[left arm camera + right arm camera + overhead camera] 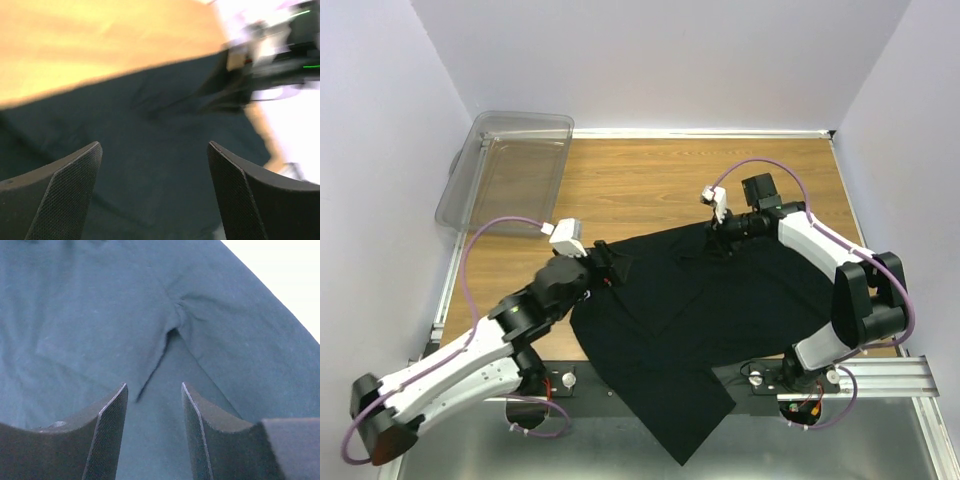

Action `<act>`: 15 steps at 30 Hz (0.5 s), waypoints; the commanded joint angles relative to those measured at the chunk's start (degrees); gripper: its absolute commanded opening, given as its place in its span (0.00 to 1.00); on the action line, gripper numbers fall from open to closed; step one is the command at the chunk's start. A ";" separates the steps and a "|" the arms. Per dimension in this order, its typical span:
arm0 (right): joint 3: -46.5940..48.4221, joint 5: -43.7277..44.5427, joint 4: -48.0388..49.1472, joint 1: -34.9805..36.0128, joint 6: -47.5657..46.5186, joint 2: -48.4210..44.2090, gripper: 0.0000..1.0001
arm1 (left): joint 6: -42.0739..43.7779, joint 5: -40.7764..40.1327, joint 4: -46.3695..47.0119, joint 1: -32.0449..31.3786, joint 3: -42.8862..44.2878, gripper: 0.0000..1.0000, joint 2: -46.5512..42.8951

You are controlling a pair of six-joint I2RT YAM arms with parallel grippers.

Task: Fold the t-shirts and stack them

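Top external view shows one black t-shirt (pixel 700 310) spread loosely across the near half of the wooden table (pixel 640 180), with shallow creases on its surface and one pointed corner running past the table's near edge over the grey metal ledge (pixel 880 440) between the arm bases. The left gripper (pixel 612 265) sits at the shirt's left edge, its tip over the dark cloth. The right gripper (pixel 720 238) is at the shirt's far edge, right of centre and pointing down at the fabric. A clear plastic bin (pixel 460 185) stands at the far left corner of the table, well apart from the shirt. From the left wrist, which is blurred, the two black fingers (pixel 65 195) stand wide apart with nothing between them, dark cloth below and bare wood beyond it on the far side. From the right wrist, the fingers (pixel 107 435) are set at a narrower gap and grip nothing. A folded edge of the shirt, with a short dark slit where two layers meet, runs just ahead of that gap. The left pair of fingertips does not touch the cloth; whether the right pair touches it cannot be told.
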 commanded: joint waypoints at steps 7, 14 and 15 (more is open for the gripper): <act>-2.23 18.36 11.03 -0.63 13.20 -1.82 0.56 | -19.36 4.40 6.96 23.01 -11.04 0.78 11.42; -2.49 17.49 11.21 -3.18 13.91 -2.53 0.56 | -15.23 9.94 19.52 31.37 -11.31 0.76 23.11; -2.75 17.22 11.21 -3.70 13.99 -2.62 0.56 | -14.88 10.37 19.97 31.64 -10.35 0.75 25.82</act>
